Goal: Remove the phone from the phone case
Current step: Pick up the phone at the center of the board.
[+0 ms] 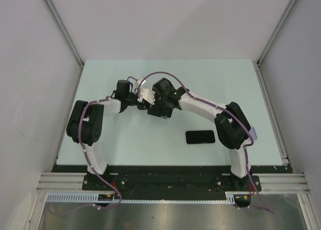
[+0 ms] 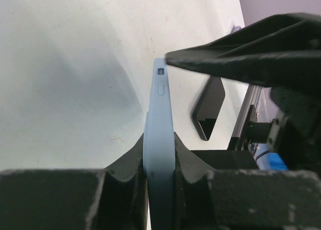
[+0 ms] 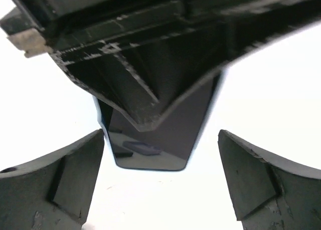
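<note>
The top view alone shows me the whole layout. Another phone (image 1: 200, 137) lies flat on the table (image 1: 225, 84), left of the right arm's elbow and well apart from the phone in its case (image 1: 146, 95) at mid-table.

The left wrist view adds the grip. The left gripper (image 2: 159, 140) is clamped on the phone case, which I see edge-on, so I cannot tell here what the case holds.

The right wrist view shows the right gripper (image 3: 160, 135) spread wide with nothing between its fingers, and the phone beyond them.
</note>
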Motion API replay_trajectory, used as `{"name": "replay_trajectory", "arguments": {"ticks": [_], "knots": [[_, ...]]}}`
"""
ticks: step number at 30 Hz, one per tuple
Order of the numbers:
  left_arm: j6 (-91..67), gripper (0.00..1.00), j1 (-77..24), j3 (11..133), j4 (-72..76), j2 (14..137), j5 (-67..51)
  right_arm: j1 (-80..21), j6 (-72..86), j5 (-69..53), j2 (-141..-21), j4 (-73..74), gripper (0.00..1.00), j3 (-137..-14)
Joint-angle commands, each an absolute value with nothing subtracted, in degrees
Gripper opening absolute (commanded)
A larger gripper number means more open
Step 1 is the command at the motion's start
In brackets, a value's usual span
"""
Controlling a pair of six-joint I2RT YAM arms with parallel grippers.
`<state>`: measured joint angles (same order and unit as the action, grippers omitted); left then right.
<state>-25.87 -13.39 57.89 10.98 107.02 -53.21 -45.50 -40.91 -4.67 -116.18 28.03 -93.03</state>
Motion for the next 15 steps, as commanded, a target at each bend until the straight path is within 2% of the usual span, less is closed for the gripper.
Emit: {"name": "replay_trajectory", "arguments": {"ticks": [1,7,12,14,15], "knots": [[-23.12,0.00,-13.89,60.12,11.08,102.48,-56.16,-44.30,-39.64,-1.85,-108.20,26.98,1.00,-96.33],[-20.75,0.00,-13.71,60.55,9.67,100.02,-56.07,-43.25,-37.53,-0.79,-103.81,27.69,1.00,-95.19],[-17.50,0.00,-13.54,60.38,9.49,95.02,-56.42,-40.35,-26.15,1.41,-98.45,23.13,1.00,-92.29],[-15.21,0.00,-13.54,60.38,9.49,91.69,-56.86,-35.89,-22.60,-4.01,-95.21,22.85,1.00,-91.32],[-14.42,0.00,-13.62,60.29,9.49,90.54,-56.87,-33.77,-19.11,-13.00,-93.97,22.50,1.00,-90.88]]}}
